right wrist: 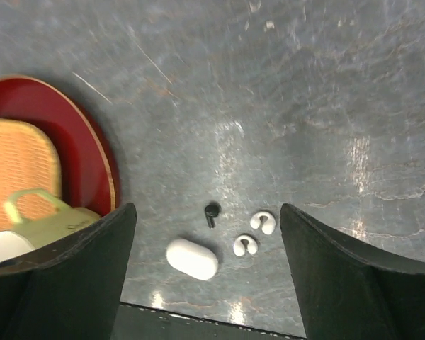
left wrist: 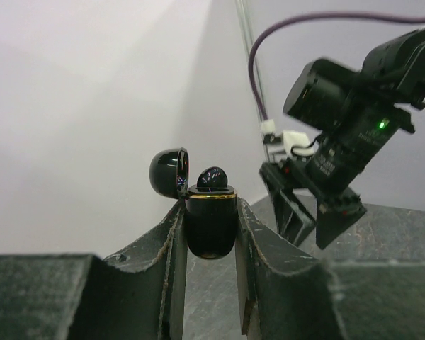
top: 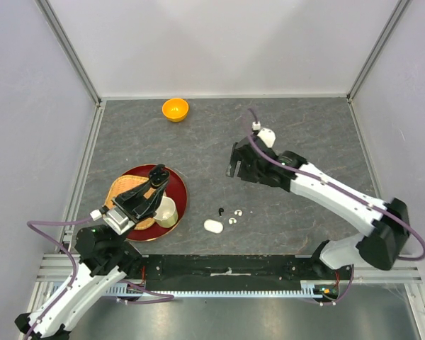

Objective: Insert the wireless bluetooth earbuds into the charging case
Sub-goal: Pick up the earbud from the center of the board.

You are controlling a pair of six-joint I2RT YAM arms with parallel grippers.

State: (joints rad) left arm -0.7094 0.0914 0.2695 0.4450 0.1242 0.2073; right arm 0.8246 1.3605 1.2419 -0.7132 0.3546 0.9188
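Note:
My left gripper [left wrist: 210, 210] is shut on a black charging case [left wrist: 211, 234] with a gold rim. Its lid [left wrist: 168, 171] is open and one black earbud [left wrist: 213, 177] sits in it. In the top view this gripper [top: 157, 178] is above the red plate [top: 178, 185]. My right gripper [top: 234, 166] is open and empty, raised above the table. Below it in the right wrist view lie a black earbud [right wrist: 211, 212], two white earbuds [right wrist: 263, 222] [right wrist: 245, 245] and a shut white case [right wrist: 192, 258]. My right gripper [right wrist: 207, 207] frames them.
The red plate [right wrist: 71, 124] holds a woven coaster [right wrist: 18, 163] and a pale cup [right wrist: 42, 230]. An orange bowl [top: 175, 109] stands at the back. The loose buds [top: 232, 220] and white case [top: 213, 226] lie near the table's front edge.

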